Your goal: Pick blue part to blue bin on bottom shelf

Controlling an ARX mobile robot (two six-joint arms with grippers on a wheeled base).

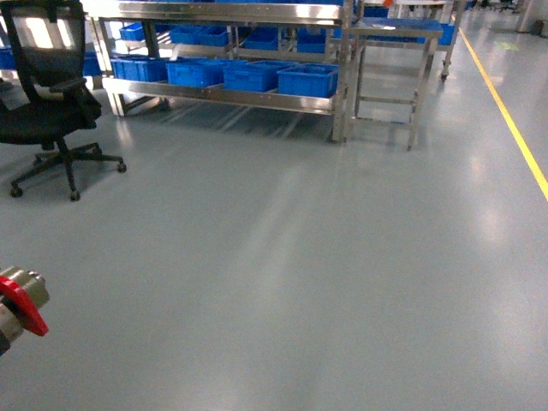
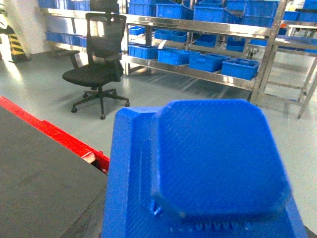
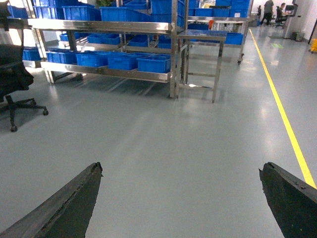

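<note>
The blue part (image 2: 213, 163), a ribbed plastic piece with a raised rounded-square face, fills the left wrist view close to the camera, held above the floor. My left gripper grips it, its fingers hidden behind the part. My right gripper (image 3: 181, 167) is open, its dark fingers (image 3: 74, 203) spread wide over bare floor. Far ahead, the bottom shelf (image 1: 218, 94) of the steel rack carries a row of blue bins (image 1: 306, 80). The same bins (image 2: 240, 68) and shelf (image 3: 106, 72) show in both wrist views. Neither gripper appears in the head view.
A black office chair (image 1: 51, 103) stands left of the rack. A small steel side table (image 1: 390, 81) adjoins the rack's right end. A yellow floor line (image 1: 514, 128) runs along the right. A dark grey surface with a red edge (image 2: 44, 173) lies left of the part.
</note>
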